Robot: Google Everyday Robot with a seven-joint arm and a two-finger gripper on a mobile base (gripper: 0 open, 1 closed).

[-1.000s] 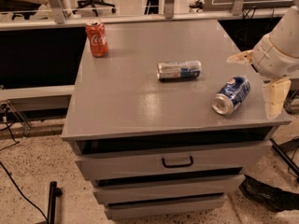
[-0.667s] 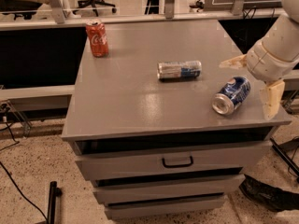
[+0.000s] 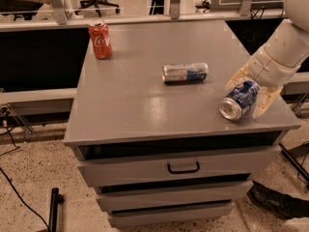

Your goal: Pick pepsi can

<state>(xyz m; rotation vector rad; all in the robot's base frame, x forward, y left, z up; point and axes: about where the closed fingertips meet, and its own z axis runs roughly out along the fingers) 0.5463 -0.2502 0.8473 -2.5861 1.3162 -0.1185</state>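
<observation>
The gripper (image 3: 249, 94) is reaching down over the near right corner of the grey cabinet top (image 3: 140, 105). Its two pale fingers (image 3: 264, 103) are spread apart, one on each side of the pepsi can (image 3: 237, 100), seemingly to line up a pinch across its narrow width. Whether they are touching it is unclear. The dark blue can is lying on its side, its long axis running near left to far right, silver end pointing near and left. A slimmer silver can (image 3: 185, 72) is lying mid-table, and a red cola can (image 3: 100, 40) is standing far left.
</observation>
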